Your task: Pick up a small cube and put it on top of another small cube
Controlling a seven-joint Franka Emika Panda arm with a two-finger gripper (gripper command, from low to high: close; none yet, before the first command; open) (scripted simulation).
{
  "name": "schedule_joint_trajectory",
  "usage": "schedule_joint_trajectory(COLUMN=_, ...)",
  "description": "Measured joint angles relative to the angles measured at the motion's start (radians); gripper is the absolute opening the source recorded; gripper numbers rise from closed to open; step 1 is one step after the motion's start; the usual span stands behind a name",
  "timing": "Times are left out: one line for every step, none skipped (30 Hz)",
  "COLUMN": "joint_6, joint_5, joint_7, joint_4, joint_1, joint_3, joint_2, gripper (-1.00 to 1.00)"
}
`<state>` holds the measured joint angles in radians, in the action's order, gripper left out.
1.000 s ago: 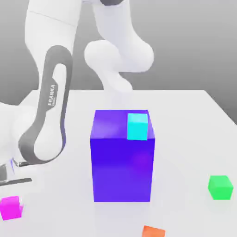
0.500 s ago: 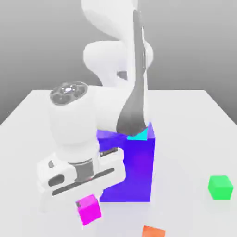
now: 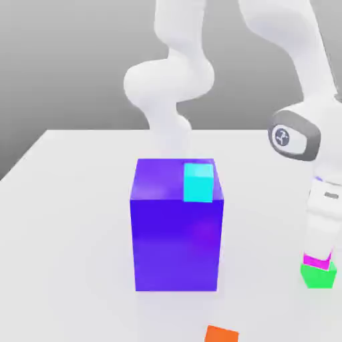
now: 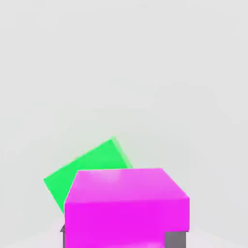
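In the exterior view, the gripper [image 3: 318, 257] stands at the view's right edge of the table [image 3: 67, 200], directly over the green cube [image 3: 318, 276], with the magenta cube [image 3: 316, 261] showing as a thin pink band between the white hand and the green top. The two cubes look to be touching or very nearly so. The step in hand is the set-down, and doing it well likely means lowering straight until the magenta cube bears fully on the green one, then parting the fingers without any sideways drag (a small cube on a small cube leaves little margin). Counted here: one green cube, one magenta cube, one small cyan cube [image 3: 198, 182] sitting on the top corner of one big purple-blue block [image 3: 176, 227], and one small orange cube [image 3: 221, 334] at the front edge, well apart from the stack.

In the hand view, the magenta cube [image 4: 127, 206] fills the near field, with dark grey finger pads [image 4: 175, 239] pressed at both of its lower sides, so the fingers are clamped on it. The green cube [image 4: 87, 172] lies beneath, rotated relative to the magenta one, and a good part of it pokes out to one side. I judge the overlap partial; a slight shift toward the exposed green corner before letting go would probably give a steadier stack. Counted here: one magenta cube, one green cube.
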<state>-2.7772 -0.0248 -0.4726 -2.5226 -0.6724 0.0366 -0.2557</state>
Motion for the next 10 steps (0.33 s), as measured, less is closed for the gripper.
schedule_joint_trajectory(joint_6=0.0, joint_5=0.0, joint_7=0.0, joint_4=0.0, joint_1=0.0, joint_3=0.0, joint_2=0.0, gripper=1.0)
schedule_joint_trajectory(joint_6=0.0, joint_5=0.0, joint_7=0.0, joint_4=0.0, joint_1=0.0, joint_3=0.0, joint_2=0.0, gripper=1.0)
schedule_joint_trajectory(joint_6=0.0, joint_5=0.0, joint_7=0.0, joint_4=0.0, joint_1=0.001, joint_3=0.0, joint_2=0.0, gripper=1.0)
schedule_joint_trajectory(joint_6=0.0, joint_5=0.0, joint_7=0.0, joint_4=0.0, joint_1=0.001, joint_3=0.0, joint_2=0.0, gripper=1.0)
schedule_joint_trajectory(joint_6=-0.009, joint_5=-0.003, joint_7=-0.004, joint_4=0.001, joint_1=-0.003, joint_3=0.001, joint_2=-0.01, gripper=1.0)
schedule_joint_trajectory(joint_6=0.003, joint_5=-0.002, joint_7=-0.005, joint_4=0.001, joint_1=-0.004, joint_3=0.002, joint_2=0.003, gripper=1.0)
schedule_joint_trajectory(joint_6=0.026, joint_5=0.0, joint_7=-0.003, joint_4=0.0, joint_1=-0.004, joint_3=0.004, joint_2=0.028, gripper=1.0)
schedule_joint_trajectory(joint_6=0.055, joint_5=0.004, joint_7=-0.001, joint_4=-0.002, joint_1=-0.004, joint_3=0.005, joint_2=0.058, gripper=1.0)
schedule_joint_trajectory(joint_6=0.086, joint_5=0.007, joint_7=0.001, joint_4=-0.004, joint_1=-0.003, joint_3=0.007, joint_2=0.091, gripper=1.0)
schedule_joint_trajectory(joint_6=0.119, joint_5=0.011, joint_7=0.004, joint_4=-0.005, joint_1=-0.002, joint_3=0.01, joint_2=0.125, gripper=1.0)
